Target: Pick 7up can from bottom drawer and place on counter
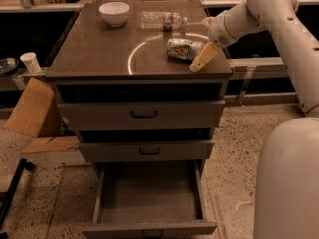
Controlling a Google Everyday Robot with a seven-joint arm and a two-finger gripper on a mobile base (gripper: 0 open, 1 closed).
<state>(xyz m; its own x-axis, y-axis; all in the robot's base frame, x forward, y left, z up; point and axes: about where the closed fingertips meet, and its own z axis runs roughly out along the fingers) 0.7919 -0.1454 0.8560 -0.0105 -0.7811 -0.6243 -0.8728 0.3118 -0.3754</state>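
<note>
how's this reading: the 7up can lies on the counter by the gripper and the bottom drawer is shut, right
Not quite. The camera view shows the bottom drawer pulled open and empty, not shut. The rest holds: the 7up can lies on its side on the counter, by the gripper.

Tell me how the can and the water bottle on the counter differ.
The can is short, silvery-green metal; the bottle is longer, clear plastic. The can lies near the right front of the counter, at the open hand; the bottle lies farther back, beside the bowl. Both lie on their sides on the counter.
</note>
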